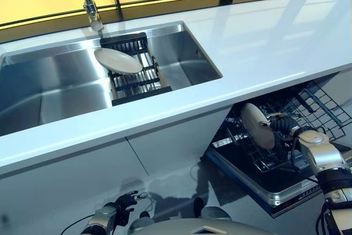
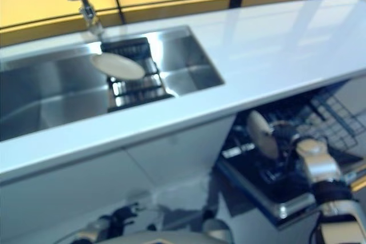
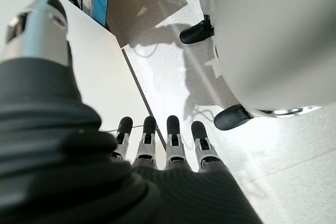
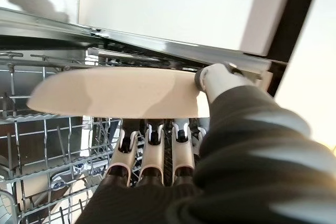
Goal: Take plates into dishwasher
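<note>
Your left hand (image 3: 157, 145) hangs low by the cabinet front with fingers straight and nothing in it, well away from any plate. A second plate (image 1: 117, 61) lies on the dark rack (image 1: 135, 70) in the sink (image 1: 55, 86), up on the surface and nearer that idle hand. Your right hand (image 4: 173, 145) has its fingers and thumb pinched on a plate (image 4: 118, 98) held on edge just above the dishwasher rack (image 1: 291, 130), so the slots lie straight below it.
</note>
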